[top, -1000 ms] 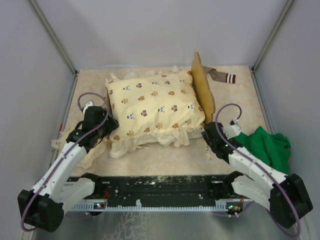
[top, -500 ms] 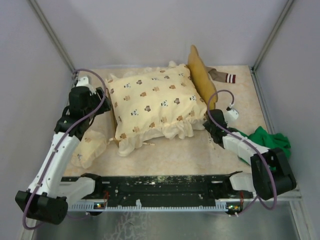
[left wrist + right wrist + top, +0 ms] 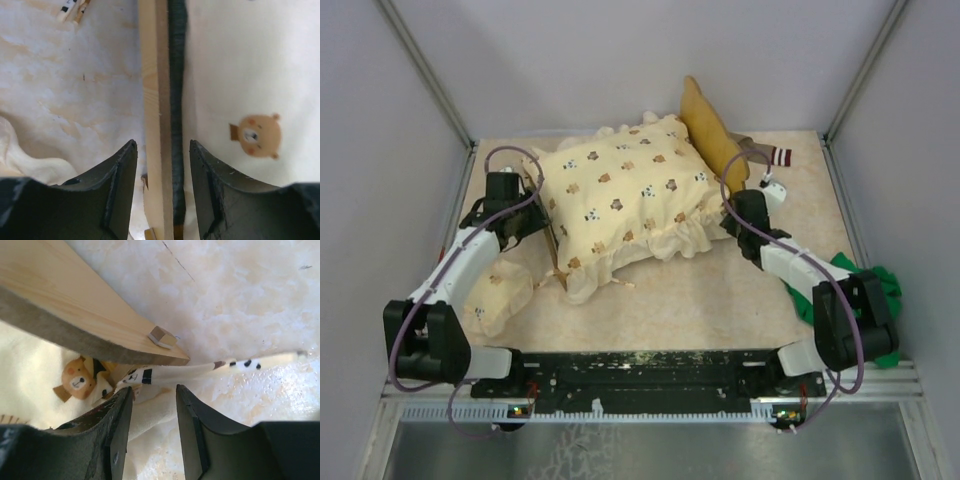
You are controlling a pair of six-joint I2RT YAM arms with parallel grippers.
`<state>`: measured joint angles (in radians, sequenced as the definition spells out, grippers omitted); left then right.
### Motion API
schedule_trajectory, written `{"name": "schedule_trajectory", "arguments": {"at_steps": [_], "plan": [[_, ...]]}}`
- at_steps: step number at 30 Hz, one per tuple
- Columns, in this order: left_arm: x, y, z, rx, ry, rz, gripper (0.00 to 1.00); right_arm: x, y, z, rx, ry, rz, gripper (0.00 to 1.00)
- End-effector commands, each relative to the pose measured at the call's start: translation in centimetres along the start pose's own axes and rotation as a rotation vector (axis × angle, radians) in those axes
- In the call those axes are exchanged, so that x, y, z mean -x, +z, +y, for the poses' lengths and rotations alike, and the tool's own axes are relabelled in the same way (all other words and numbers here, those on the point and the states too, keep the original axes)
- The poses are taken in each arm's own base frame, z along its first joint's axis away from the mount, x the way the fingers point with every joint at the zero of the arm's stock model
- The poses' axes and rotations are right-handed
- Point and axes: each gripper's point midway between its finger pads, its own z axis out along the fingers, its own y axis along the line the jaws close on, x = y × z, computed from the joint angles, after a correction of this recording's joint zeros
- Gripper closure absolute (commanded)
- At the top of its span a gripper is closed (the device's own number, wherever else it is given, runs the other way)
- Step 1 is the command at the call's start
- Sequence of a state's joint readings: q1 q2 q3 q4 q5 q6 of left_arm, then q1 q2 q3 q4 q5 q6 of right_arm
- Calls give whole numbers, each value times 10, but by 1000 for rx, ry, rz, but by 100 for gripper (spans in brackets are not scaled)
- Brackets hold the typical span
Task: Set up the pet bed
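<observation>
A: Once the top view is compared, what was changed?
B: The pet bed (image 3: 708, 130) was swung to upper centre; placing is judged underway. Left wrist: its rail (image 3: 152, 75) is straddled by the left tool (image 3: 162, 145), whether clamped cannot be told. Right wrist: the right tool (image 3: 154, 390) is spread apart.

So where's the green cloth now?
Top view: the green cloth lies at the right edge of the table, partly under the right arm, right of the quilt.

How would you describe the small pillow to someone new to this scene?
Look at the near-left corner of the table, beside the left arm. The small pillow lies there. It shares the cream bear print of the quilt but is much smaller and unruffled.
</observation>
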<state>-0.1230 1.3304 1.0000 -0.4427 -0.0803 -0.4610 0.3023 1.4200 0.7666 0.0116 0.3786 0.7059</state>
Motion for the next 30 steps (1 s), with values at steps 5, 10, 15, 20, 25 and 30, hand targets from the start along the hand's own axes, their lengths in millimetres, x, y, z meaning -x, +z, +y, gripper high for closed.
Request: {"name": "schedule_trajectory", "arguments": {"at_steps": [5, 10, 15, 20, 25, 30], "plan": [[7, 31, 8, -29, -213, 41, 56, 17, -32, 13, 106, 30, -28, 58], [-18, 39, -4, -103, -284, 158, 69, -7, -42, -2, 54, 91, 73, 58], [-45, 31, -2, -53, -396, 285, 99, -27, -56, -6, 29, 182, 188, 58], [-57, -3, -4, -33, -506, 256, 100, -61, -70, -7, 111, 270, 276, 62], [-52, -42, -30, -133, -634, 134, 100, -51, -52, -5, 128, 295, 178, 66], [-81, -64, -38, -84, -699, 167, 100, -37, -23, 12, 83, 234, 170, 65]]}}
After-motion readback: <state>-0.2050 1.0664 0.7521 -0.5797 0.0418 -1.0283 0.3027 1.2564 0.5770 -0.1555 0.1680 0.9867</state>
